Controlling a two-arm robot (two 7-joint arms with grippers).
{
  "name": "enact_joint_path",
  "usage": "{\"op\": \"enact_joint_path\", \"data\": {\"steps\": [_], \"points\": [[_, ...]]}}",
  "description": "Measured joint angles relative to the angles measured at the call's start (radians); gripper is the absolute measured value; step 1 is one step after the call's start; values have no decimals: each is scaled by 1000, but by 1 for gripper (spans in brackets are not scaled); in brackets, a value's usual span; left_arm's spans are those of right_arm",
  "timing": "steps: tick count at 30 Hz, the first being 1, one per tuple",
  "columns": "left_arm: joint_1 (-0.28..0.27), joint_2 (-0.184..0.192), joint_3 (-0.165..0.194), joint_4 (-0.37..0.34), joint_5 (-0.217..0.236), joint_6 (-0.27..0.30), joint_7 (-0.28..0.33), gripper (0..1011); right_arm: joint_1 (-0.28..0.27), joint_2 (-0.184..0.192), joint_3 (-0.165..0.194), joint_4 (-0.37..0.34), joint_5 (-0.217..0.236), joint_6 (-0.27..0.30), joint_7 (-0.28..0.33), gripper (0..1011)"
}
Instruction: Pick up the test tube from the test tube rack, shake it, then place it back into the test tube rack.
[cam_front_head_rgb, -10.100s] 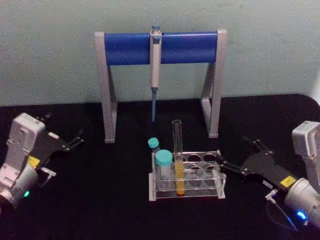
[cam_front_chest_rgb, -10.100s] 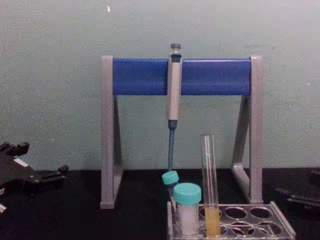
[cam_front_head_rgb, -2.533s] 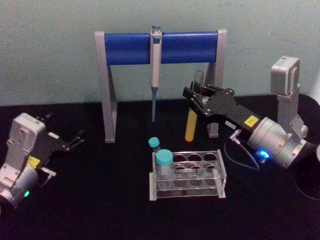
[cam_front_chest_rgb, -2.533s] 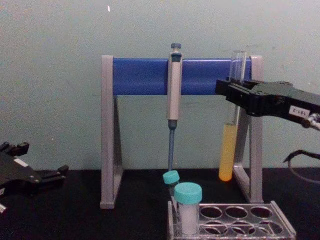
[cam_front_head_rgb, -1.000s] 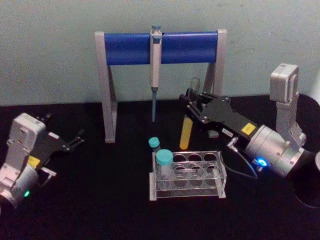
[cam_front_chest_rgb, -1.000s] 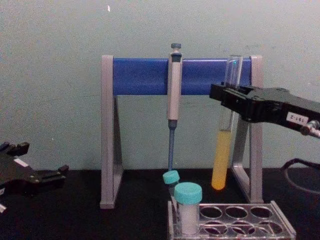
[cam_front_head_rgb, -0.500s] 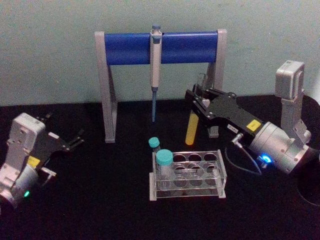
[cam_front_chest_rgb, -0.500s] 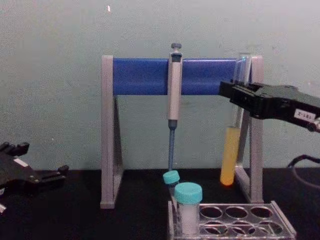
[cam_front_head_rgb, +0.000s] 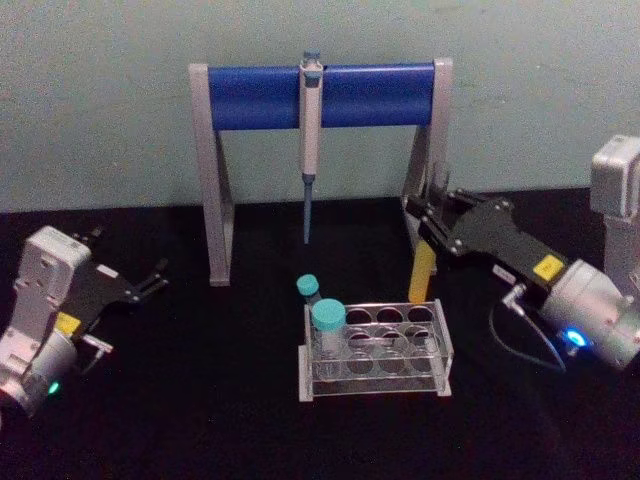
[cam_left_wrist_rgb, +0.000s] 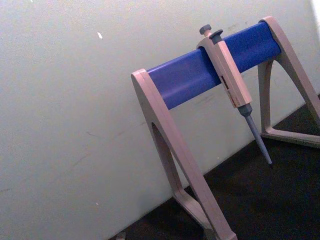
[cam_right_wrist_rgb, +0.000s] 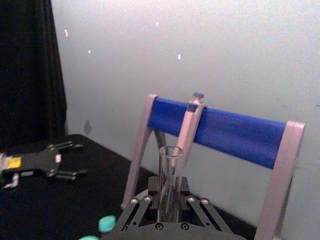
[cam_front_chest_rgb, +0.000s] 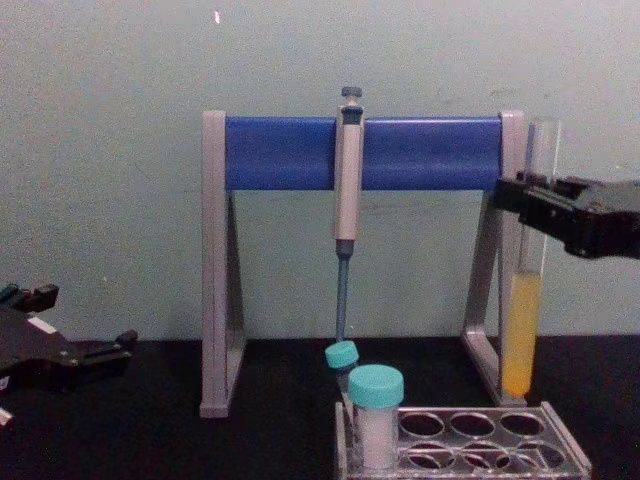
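My right gripper (cam_front_head_rgb: 433, 218) is shut on the test tube (cam_front_head_rgb: 424, 272), holding it upright in the air just behind the right end of the test tube rack (cam_front_head_rgb: 378, 384). The clear tube has yellow-orange liquid in its lower part. In the chest view the test tube (cam_front_chest_rgb: 522, 340) hangs from the right gripper (cam_front_chest_rgb: 527, 206), its bottom a little above the rack (cam_front_chest_rgb: 566, 447). The right wrist view has the tube (cam_right_wrist_rgb: 170, 186) standing between the fingers (cam_right_wrist_rgb: 145, 200). At the far left, my left gripper (cam_front_head_rgb: 150, 282) rests open above the table.
Two teal-capped vials (cam_front_head_rgb: 327, 318) (cam_front_head_rgb: 307, 286) stand at the rack's left end. Behind the rack is the grey-and-blue pipette stand (cam_front_head_rgb: 260, 97) with a pipette (cam_front_head_rgb: 311, 120) hanging from its bar. The stand's right leg (cam_front_chest_rgb: 490, 290) is close to the held tube.
The right gripper has lifted the test tube out of the rack and carried it to the right, close to the stand's right leg. The left arm has not moved.
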Motion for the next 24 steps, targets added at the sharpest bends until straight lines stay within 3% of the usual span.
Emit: {"op": "enact_joint_path", "data": {"steps": [4,10,17,24], "points": [[0,0,0,0,0,0,0,1001,-35,16,-7,-38,7,13,17,237],[0,0,0,0,0,0,0,1001,-37,10,-41,-48,19,18,50,237],[0,0,0,0,0,0,0,1001,21,-30,-81,6,21,5,64,237],[0,0,0,0,0,0,0,1001,78,-65,-86,70,14,-17,51,237]]}}
